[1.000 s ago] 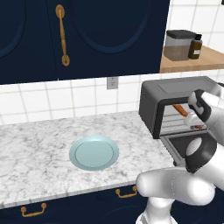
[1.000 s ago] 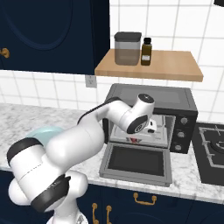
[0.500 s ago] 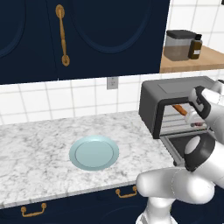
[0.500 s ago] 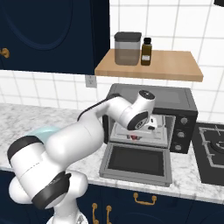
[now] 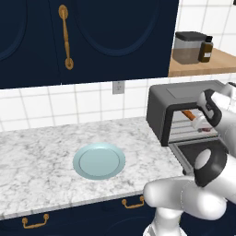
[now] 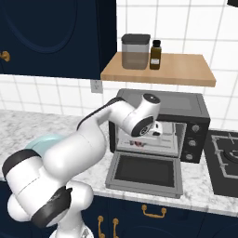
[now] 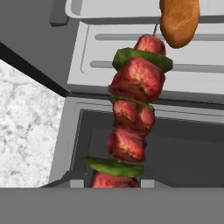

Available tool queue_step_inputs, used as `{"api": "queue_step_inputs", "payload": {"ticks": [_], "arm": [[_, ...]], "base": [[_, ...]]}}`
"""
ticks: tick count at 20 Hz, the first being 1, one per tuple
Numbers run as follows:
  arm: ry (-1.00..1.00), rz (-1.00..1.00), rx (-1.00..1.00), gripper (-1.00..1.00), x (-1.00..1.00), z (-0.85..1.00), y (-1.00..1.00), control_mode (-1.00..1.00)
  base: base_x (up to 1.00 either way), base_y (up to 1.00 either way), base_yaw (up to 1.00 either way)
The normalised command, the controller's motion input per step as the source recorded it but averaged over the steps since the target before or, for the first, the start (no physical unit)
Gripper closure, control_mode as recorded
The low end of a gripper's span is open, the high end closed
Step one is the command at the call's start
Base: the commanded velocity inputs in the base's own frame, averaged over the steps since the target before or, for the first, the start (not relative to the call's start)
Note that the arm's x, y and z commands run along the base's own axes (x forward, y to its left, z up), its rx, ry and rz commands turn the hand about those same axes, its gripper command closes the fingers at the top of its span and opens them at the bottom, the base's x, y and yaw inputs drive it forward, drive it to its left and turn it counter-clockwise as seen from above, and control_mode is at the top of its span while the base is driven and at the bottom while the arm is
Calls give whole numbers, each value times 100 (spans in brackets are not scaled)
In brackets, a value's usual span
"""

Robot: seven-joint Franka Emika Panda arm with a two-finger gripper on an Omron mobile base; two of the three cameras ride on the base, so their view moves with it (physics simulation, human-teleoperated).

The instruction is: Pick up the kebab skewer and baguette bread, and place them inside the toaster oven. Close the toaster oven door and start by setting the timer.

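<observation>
My gripper [image 6: 156,130] is shut on the kebab skewer [image 7: 131,113], a stick of red meat chunks and green pepper slices, held at the mouth of the toaster oven [image 6: 186,100]. The skewer's dark chunks [image 6: 138,143] show just above the rack's front. In the hand view it points over the oven's front edge toward the rack. The baguette bread [image 7: 179,19] lies inside on the rack, also seen as an orange end [image 5: 188,114]. The toaster oven door [image 6: 144,169] hangs open, lying flat toward me. My fingertips show on either side of the skewer.
A pale blue plate [image 5: 99,160] sits bare on the marble counter left of the oven. The oven's knobs [image 6: 194,135] are on its right front. A wooden shelf above carries a jar [image 6: 135,51] and a brown bottle [image 6: 155,55]. A stove [image 6: 228,155] lies to the right.
The hand has shifted slightly up and left at the oven mouth, still holding the skewer. Door, baguette and plate have not moved.
</observation>
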Motion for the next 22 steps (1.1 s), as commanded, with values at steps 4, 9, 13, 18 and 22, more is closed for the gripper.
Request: {"api": "queue_step_inputs", "payload": {"ticks": [4, 9, 13, 18, 22], "arm": [[-18, 4, 0, 100, 0, -1, 25, -100], [-21, 6, 0, 100, 0, -5, 12, -100], [-10, 0, 0, 100, 2, 0, 0, -100], [-3, 0, 0, 100, 24, 12, 0, -100], [2, 0, 0, 100, 15, 29, 0, -100]], "base": [[0, 0, 0], [0, 0, 0], [0, 0, 0], [0, 0, 0], [0, 0, 0]]}}
